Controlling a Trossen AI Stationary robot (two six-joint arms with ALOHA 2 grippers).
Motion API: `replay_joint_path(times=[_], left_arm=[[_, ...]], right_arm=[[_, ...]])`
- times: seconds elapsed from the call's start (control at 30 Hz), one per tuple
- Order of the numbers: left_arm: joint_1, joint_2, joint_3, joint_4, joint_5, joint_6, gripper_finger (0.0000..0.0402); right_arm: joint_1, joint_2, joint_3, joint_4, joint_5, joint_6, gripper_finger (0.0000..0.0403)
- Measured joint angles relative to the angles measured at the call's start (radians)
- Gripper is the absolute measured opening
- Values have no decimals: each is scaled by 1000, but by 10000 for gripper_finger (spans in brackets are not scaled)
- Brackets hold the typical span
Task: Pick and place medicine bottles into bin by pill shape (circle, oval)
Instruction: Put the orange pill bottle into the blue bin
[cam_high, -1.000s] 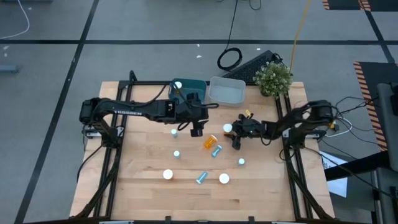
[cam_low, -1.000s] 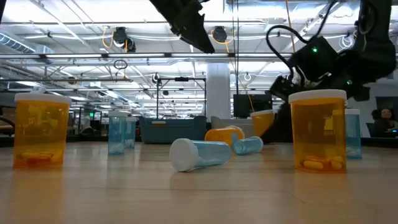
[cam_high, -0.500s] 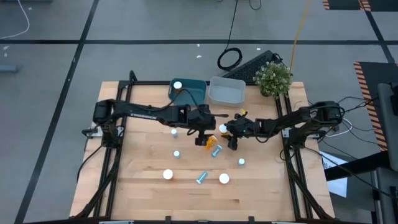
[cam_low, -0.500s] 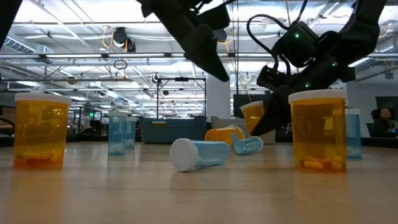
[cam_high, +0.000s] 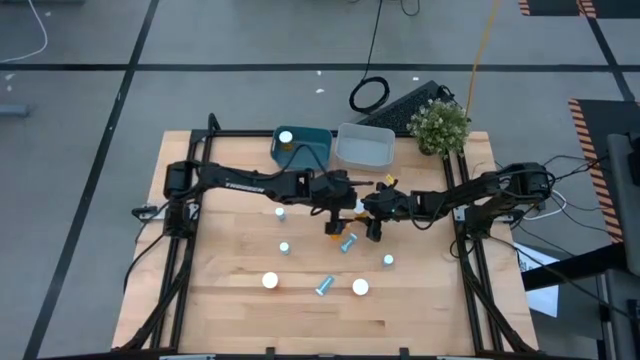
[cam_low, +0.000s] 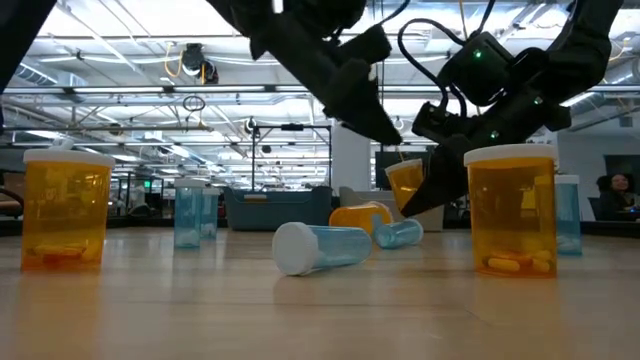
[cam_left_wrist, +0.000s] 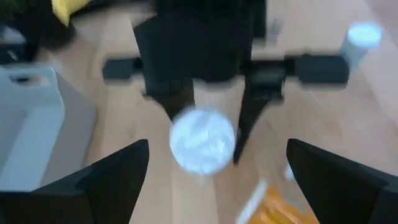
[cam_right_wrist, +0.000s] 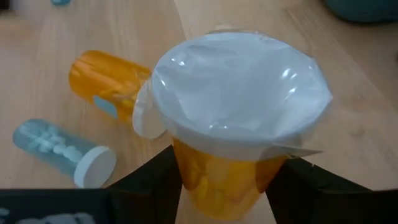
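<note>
Your right gripper (cam_right_wrist: 224, 186) had its fingers closed around an orange bottle (cam_right_wrist: 233, 118), lifted above mid-table. Your left gripper (cam_left_wrist: 211, 180) hung close beside it, fingers spread wide and empty, above a fallen orange bottle (cam_high: 334, 227).

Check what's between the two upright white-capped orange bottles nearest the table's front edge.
A slim pale-blue bottle on its side, between left orange bottle and right orange bottle; high view.

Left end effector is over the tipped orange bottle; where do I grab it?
Grip the tipped orange bottle across its round body, from above, fingers astride the long axis. It lies flat, cap beside the bottle held by the right end effector, so an end-on approach looks crowded.
</note>
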Motion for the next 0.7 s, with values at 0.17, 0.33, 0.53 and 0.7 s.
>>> replay_joint_path(times=[0.17, 0.33, 0.53, 0.7], left_arm=[[20, 40, -5, 33, 18, -2, 383], [29, 70, -4, 77, 21, -1, 383], [29, 83, -1, 123, 51, -1, 383], [26, 86, -1, 122, 51, -1, 381]], right_arm=[[0, 0, 0, 15, 1, -9, 185], [0, 0, 0, 22, 0, -26, 186], [0, 0, 0, 23, 1, -32, 185], [0, 0, 0, 24, 2, -33, 186]])
